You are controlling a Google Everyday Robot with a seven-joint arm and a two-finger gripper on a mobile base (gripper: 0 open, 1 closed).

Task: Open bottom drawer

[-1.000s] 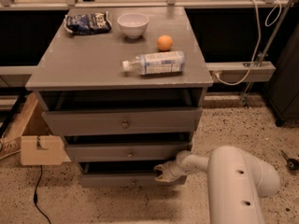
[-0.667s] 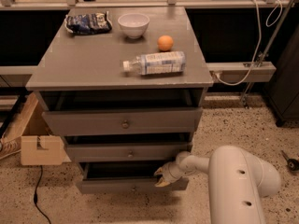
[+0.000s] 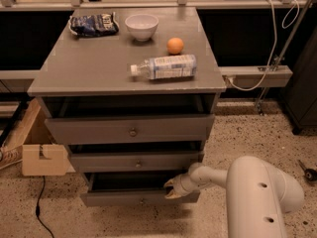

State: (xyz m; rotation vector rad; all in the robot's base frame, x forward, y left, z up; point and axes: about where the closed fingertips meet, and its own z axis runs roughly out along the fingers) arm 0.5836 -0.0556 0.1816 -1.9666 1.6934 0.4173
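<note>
The bottom drawer is the lowest, narrowest grey drawer of the grey cabinet. It stands pulled out some way, with its dark inside showing and a tiny knob at the centre of its front. My gripper is at the upper right edge of the drawer front, reaching in from the white arm at the lower right. The mid-sized drawer and the widest drawer sit above it, each slightly out.
On the cabinet top lie a plastic bottle, an orange, a white bowl and a dark snack bag. A cardboard box stands left of the cabinet. A cable trails on the speckled floor.
The bottom drawer has slid further out towards me, and my gripper has moved with its front edge. The other drawers have not moved.
</note>
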